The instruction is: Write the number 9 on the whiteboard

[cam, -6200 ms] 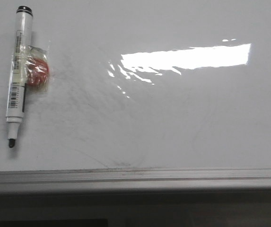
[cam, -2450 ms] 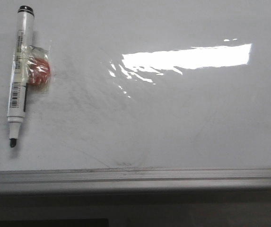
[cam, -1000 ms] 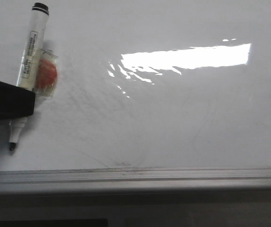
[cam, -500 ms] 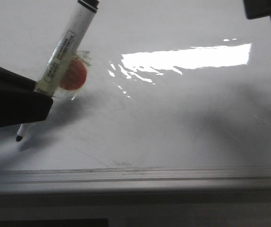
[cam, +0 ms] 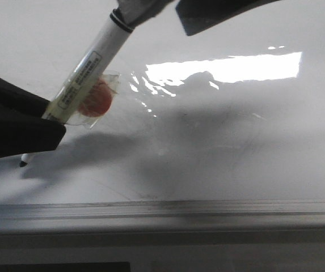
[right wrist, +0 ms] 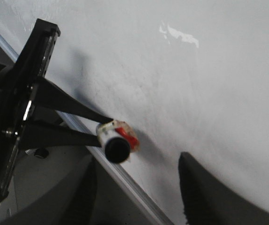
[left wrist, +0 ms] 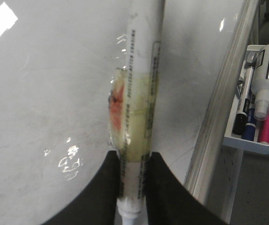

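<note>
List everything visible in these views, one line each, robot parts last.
Glossy white whiteboard: one, white with grey smudges, fills the front view; no 9 drawn yet.
Grey metal edge strip: one, along the board's near edge.
White marker pen with black tip: one, tilted, held above the board's left part.
Red-orange disc taped to the pen: one, mid-barrel.
White plastic tray of markers and a bottle: one, beyond the board's edge.
Left gripper: black, shut on the pen.
Right gripper: black, open, fingers either side of the pen's cap end.
</note>
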Motion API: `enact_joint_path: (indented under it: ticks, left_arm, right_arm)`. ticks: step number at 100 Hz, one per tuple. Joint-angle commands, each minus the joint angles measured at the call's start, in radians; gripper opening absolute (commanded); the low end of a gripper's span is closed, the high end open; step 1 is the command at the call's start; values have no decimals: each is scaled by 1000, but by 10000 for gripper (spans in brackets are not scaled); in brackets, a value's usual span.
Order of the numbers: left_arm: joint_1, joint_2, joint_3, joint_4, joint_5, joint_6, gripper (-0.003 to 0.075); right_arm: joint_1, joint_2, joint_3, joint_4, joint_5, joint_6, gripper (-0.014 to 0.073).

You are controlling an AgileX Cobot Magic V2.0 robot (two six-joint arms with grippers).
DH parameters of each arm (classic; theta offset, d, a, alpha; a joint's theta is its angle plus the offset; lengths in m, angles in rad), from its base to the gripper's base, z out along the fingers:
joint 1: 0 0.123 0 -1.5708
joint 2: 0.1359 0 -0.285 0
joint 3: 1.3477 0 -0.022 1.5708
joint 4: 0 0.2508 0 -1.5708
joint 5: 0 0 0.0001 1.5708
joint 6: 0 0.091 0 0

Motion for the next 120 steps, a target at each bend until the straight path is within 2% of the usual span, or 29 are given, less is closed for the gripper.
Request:
enact_joint_path:
  ticks: [1, 24, 31, 57, 66, 73, 79, 88, 103, 120]
  left_arm:
    - [1, -9, -33, -8, -58, -6, -20]
    - [1, -9, -33, -8, -58, -6, -20]
    - [1, -9, -33, -8, -58, -6, -20]
    - [1, -9, -33, -8, -58, -6, -20]
    - [1, -9, -33, -10, -58, -6, -14]
    - [1, -9, -33, -13, -57, -6, 40]
    - [1, -9, -33, -13, -57, -6, 138]
    - [1, -11, -33, -13, -51, -6, 235]
    - [1, -66, -33, -81, 41, -6, 242]
    - [1, -263, -33, -132, 197, -6, 242]
  right_arm:
    - [2, 29, -75, 20, -45, -10, 343]
    - [2, 116, -123, 84, -36, -10, 341]
    - [2, 128, -125, 99, -39, -10, 306]
    - [2, 135, -128, 105, -51, -10, 6]
    - [2, 135, -128, 107, -49, -10, -72]
    - [2, 135, -128, 106, -51, -10, -71]
    - [2, 135, -128, 101, -51, -10, -71]
    - [2, 135, -128, 85, -53, -10, -71]
    - [2, 110, -128, 70, -56, -10, -71]
    - [-33, 13, -130, 60, 10, -10, -71]
